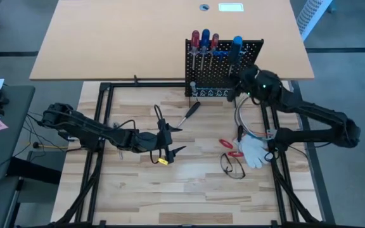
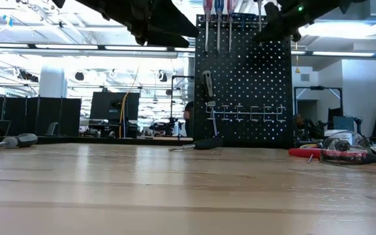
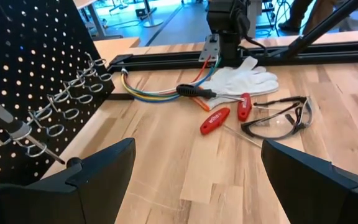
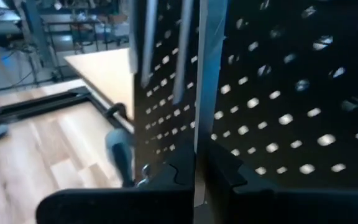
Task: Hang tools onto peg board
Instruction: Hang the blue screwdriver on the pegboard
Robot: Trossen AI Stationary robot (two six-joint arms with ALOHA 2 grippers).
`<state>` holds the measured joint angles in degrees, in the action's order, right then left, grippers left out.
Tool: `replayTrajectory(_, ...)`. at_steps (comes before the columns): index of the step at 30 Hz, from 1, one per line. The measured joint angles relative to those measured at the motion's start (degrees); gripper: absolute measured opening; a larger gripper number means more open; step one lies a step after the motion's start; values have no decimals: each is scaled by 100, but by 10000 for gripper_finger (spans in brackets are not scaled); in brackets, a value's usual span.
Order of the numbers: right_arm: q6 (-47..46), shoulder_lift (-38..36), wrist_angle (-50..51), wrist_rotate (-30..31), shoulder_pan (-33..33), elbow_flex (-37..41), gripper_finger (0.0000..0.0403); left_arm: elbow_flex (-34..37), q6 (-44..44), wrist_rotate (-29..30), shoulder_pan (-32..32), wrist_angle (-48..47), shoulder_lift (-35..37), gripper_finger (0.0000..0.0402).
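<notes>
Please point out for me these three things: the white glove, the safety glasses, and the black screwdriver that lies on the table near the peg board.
white glove (image 3: pixel 244 79): left wrist view, on the palm.
safety glasses (image 3: pixel 277 122): left wrist view, on the clear lens.
black screwdriver (image 1: pixel 191 111): high view, on the dark handle.

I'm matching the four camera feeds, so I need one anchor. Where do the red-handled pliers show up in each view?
High view: the red-handled pliers lie right of centre, beside the white glove.
Low view: a red handle at the right edge, low on the table.
Left wrist view: pliers near centre, between glove and safety glasses.
Right wrist view: not in it.
Shared landmark: the peg board.
</notes>
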<state>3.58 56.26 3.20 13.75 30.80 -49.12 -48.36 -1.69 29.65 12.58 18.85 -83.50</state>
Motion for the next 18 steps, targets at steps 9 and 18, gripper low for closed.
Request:
replayTrajectory(9, 85, -19, 336, -104, 538, -233, 14, 0, -2, 0, 0, -13, 0, 342)
replayTrajectory(18, 99, -45, 611, -110, 632, -495, 14, 0, -2, -2, 0, -11, 0, 342)
